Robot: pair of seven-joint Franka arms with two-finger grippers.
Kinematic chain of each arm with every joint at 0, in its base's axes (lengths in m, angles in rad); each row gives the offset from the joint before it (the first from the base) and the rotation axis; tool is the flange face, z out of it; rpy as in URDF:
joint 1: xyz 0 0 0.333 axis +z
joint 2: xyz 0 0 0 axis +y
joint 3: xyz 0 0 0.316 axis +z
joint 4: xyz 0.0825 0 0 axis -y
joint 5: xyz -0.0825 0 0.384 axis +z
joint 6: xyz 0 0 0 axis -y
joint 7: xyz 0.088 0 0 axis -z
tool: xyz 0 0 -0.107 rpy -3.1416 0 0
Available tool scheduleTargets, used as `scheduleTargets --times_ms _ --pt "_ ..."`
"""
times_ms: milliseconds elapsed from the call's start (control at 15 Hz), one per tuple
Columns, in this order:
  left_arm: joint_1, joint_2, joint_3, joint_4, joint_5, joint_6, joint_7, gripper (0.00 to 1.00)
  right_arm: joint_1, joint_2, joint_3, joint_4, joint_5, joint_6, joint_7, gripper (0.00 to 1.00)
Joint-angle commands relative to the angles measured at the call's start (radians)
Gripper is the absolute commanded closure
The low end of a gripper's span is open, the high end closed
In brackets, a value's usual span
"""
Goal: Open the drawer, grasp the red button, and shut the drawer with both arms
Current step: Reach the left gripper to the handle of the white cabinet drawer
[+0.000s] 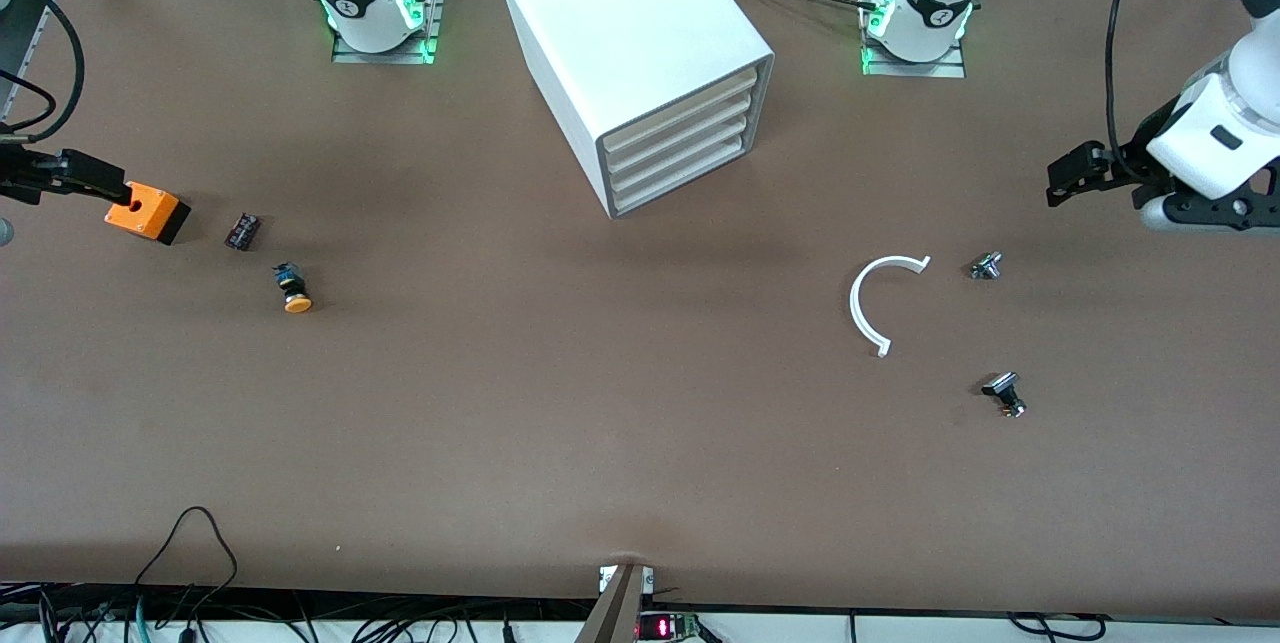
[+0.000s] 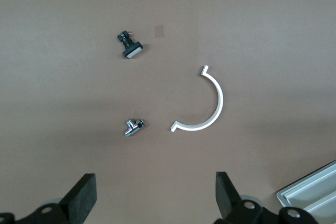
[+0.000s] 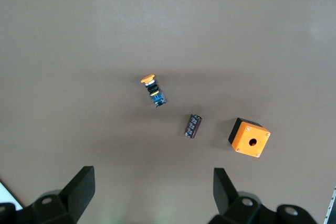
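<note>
The white cabinet point(image 1: 620, 13) stands at the middle of the table's robot side. Its four drawer fronts point(image 1: 680, 128) are all shut. The red-capped button is out of view. My left gripper point(image 1: 1062, 183) is open and empty, up in the air over the table at the left arm's end. In the left wrist view its jaws point(image 2: 156, 192) stand wide apart over bare table. My right gripper point(image 1: 100, 178) is open and empty at the right arm's end, up in the air over the table. In the right wrist view its jaws point(image 3: 152, 187) stand wide apart over bare table.
An orange-capped button point(image 1: 294, 289) point(image 3: 154, 91) and a small dark part point(image 1: 242, 230) point(image 3: 193, 125) lie beside the orange box point(image 3: 249, 137). A white curved strip point(image 1: 853, 303) point(image 2: 220, 100), a metal part point(image 1: 986, 266) point(image 2: 133, 127) and a black-capped part point(image 1: 1004, 391) point(image 2: 130, 45) lie toward the left arm's end.
</note>
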Motion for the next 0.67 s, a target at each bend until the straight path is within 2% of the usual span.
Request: scheduleTargets --times_ms 0,133,267,400,600 --pt "0.005 0.057 -0.002 0.020 0.000 -0.046 0.011 0.00 0.001 -0.019 0.010 -0.016 0.000 0.012 0.026 0.00" --pt "0.013 0.115 -0.001 0.017 -0.032 -0.069 0.020 0.00 -0.001 -0.016 0.008 -0.016 0.002 0.018 0.027 0.00" --pt "0.014 0.129 -0.001 0.006 -0.092 -0.094 0.025 0.00 0.001 -0.016 0.008 -0.016 0.002 0.018 0.027 0.00" --pt "0.014 0.184 -0.007 -0.003 -0.168 -0.120 0.025 0.00 0.001 -0.016 0.010 -0.016 0.011 0.012 0.027 0.00" --pt "0.016 0.206 -0.033 -0.133 -0.380 -0.076 0.026 0.00 0.001 -0.015 0.008 0.002 0.034 0.011 0.023 0.00"
